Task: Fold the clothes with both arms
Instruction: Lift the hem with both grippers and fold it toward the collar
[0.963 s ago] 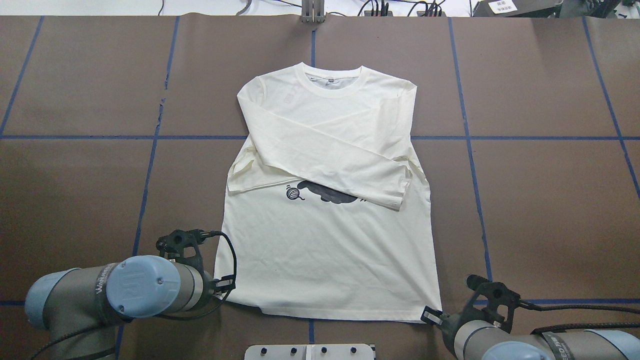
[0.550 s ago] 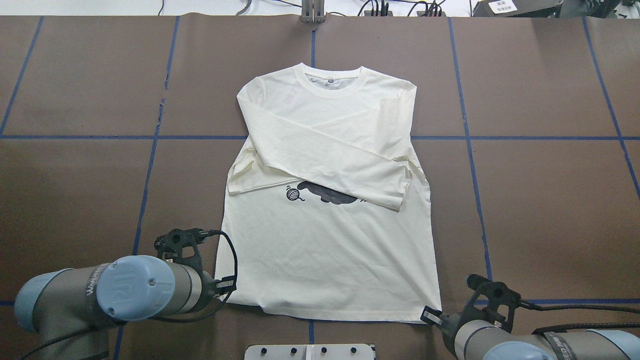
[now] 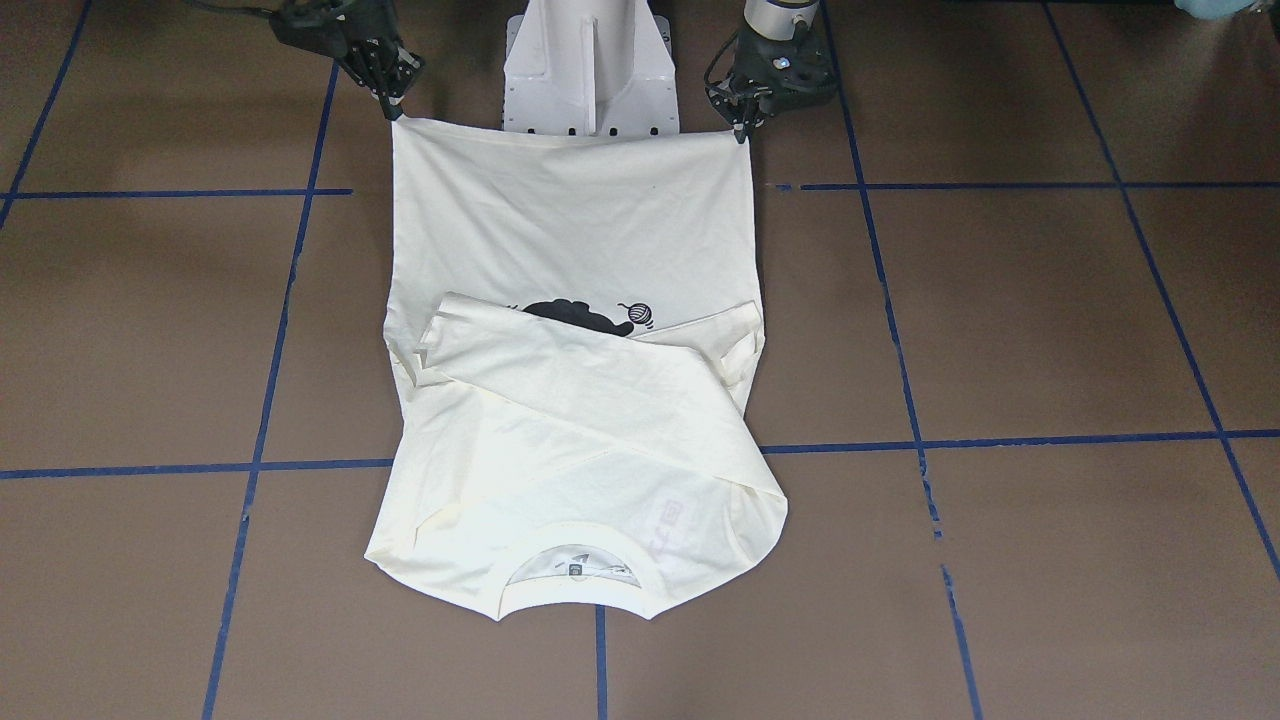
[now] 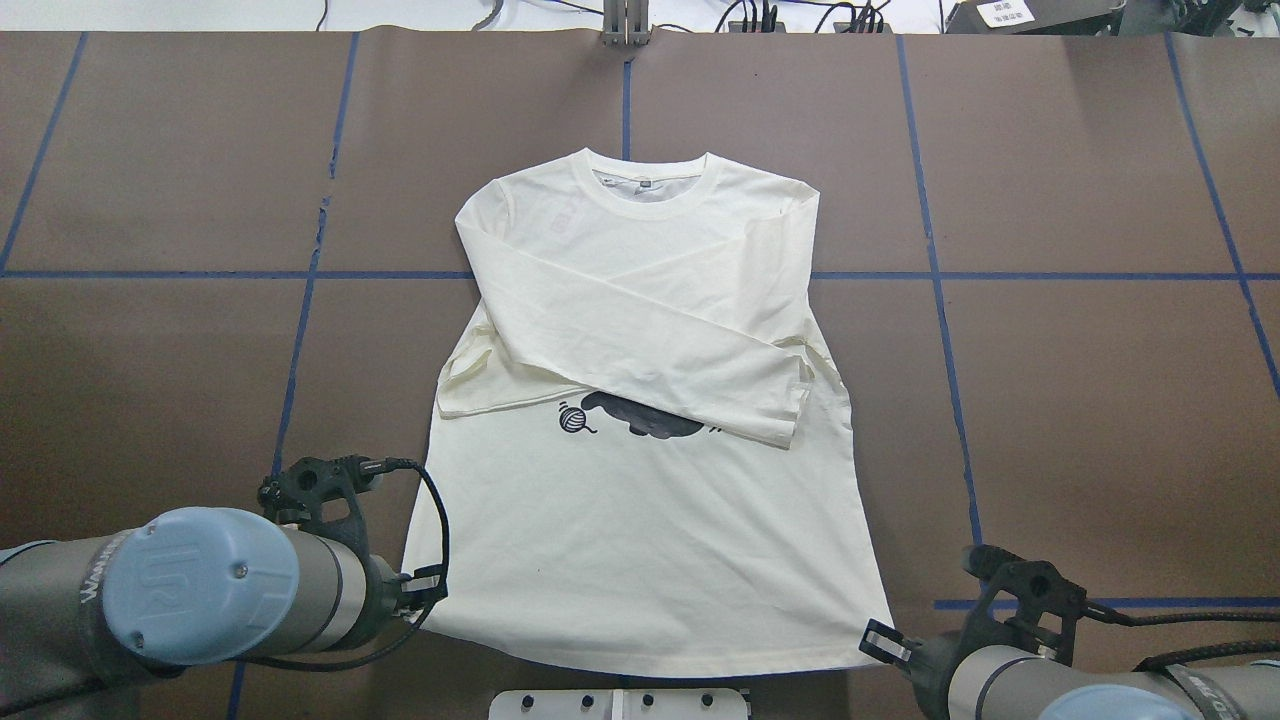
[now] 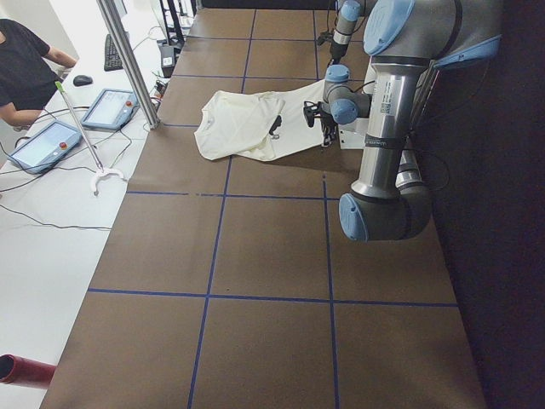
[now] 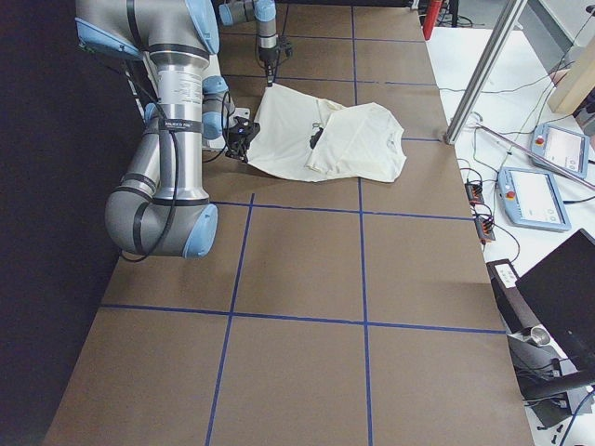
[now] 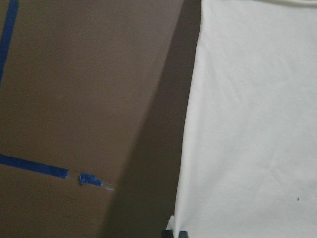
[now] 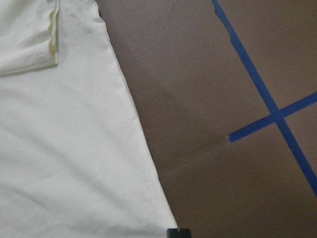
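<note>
The cream long-sleeved shirt (image 4: 650, 540) lies face up on the brown table, collar away from me. Both sleeves are folded across the chest and hide most of the black cat print (image 4: 640, 415); the yarn ball (image 4: 572, 420) shows. My left gripper (image 4: 425, 590) is shut on the hem's left corner. My right gripper (image 4: 875, 645) is shut on the hem's right corner. In the front-facing view the hem (image 3: 570, 140) is stretched taut between the left gripper (image 3: 742, 135) and the right gripper (image 3: 395, 108). The wrist views show shirt cloth (image 7: 252, 124) (image 8: 64, 148) running to the fingertips.
The white pedestal base (image 3: 590, 70) stands just behind the hem. Blue tape lines (image 4: 300, 330) grid the table. Beyond the far edge are a metal pole (image 5: 128, 60), tablets (image 5: 111, 106) and a seated person (image 5: 25, 68).
Both grippers have risen. The whole shirt has slid toward the near edge.
</note>
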